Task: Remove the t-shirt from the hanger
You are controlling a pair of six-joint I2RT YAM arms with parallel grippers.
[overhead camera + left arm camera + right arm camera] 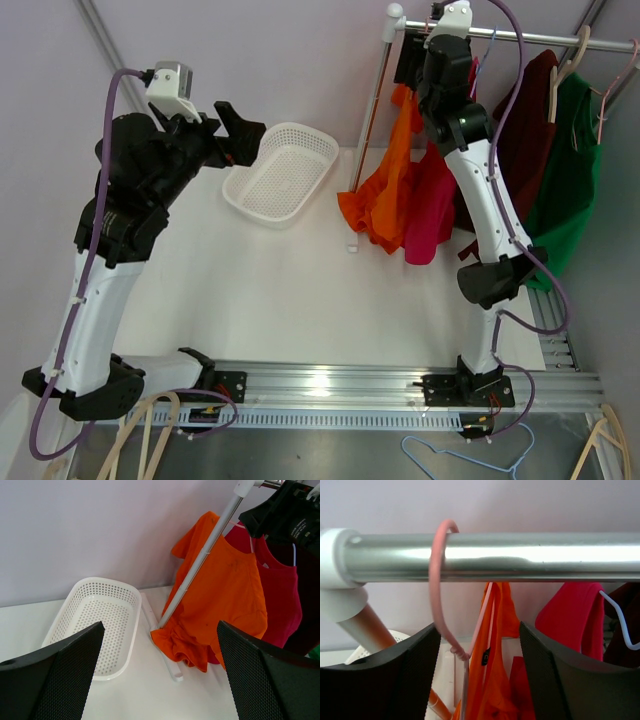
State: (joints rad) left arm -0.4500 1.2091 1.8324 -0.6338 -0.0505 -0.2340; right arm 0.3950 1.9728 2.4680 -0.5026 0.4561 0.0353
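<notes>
An orange t-shirt (385, 190) hangs on a pink hanger (439, 595) at the left end of the silver rail (520, 555); its hem bunches on the table. It also shows in the left wrist view (220, 600) and the right wrist view (492, 680). My right gripper (480, 675) is open just below the rail, its jaws either side of the hanger's neck and the shirt's collar. In the top view the right gripper (432, 45) is up at the rail. My left gripper (240, 135) is open and empty, raised over the table left of the basket, facing the shirt.
A white perforated basket (280, 172) sits on the table left of the rack. A pink shirt (430, 200), a dark red shirt (525, 130) and a green shirt (570, 180) hang further right. The rack's slanted pole (195, 575) meets the table beside the orange hem.
</notes>
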